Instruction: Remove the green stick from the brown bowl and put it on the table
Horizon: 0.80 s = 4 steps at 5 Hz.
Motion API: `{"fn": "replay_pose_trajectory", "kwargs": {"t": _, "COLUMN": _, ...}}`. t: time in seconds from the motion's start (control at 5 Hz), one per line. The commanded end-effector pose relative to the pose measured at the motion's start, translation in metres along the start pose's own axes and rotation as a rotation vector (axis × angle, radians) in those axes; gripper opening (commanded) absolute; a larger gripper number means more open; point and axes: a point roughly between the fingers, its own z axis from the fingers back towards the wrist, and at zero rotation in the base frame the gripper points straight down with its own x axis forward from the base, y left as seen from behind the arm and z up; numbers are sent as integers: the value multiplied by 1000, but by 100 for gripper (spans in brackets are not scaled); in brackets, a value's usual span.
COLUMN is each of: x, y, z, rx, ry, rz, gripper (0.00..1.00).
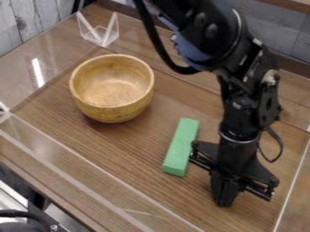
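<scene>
Table point(85, 149): dark brown wood-grain top filling most of the view, with clear acrylic walls along its edges; a see-through corner piece stands at the far left.
Arm point(212, 36): black, jointed, coming in from the top centre and bending down to the near right, with dark cables looping beside it; a patch of blue shows near its upper joint.
Brown bowl point(111, 87): round, light tan wood with thick walls and visible grain, upright on the left half of the table, its hollow showing only bare wood.
Green stick point(182, 145): flat mint-green block lying on the table surface, outside the bowl, to the bowl's near right and well apart from it; its long side runs from far to near, slightly slanted.
Gripper point(227, 192): pointing straight down at the near right, just right of the stick's near end; fingers clenched together with nothing between them, tip close to the tabletop; no contact with the stick.
</scene>
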Motion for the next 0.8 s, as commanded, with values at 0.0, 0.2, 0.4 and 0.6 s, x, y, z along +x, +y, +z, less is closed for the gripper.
{"fn": "replay_pose_trajectory", "kwargs": {"t": 0.0, "x": 9, "y": -8, "z": 8, "rx": 5, "ry": -32, "rz": -34, "gripper": 0}}
{"fn": "replay_pose_trajectory", "kwargs": {"t": 0.2, "x": 10, "y": -9, "z": 8, "rx": 11, "ry": -32, "rz": -54, "gripper": 0}}
{"fn": "replay_pose_trajectory", "kwargs": {"t": 0.4, "x": 12, "y": -12, "z": 8, "rx": 16, "ry": -31, "rz": -85, "gripper": 0}}
{"fn": "replay_pose_trajectory", "kwargs": {"t": 0.6, "x": 14, "y": -12, "z": 8, "rx": 17, "ry": -30, "rz": -113, "gripper": 0}}
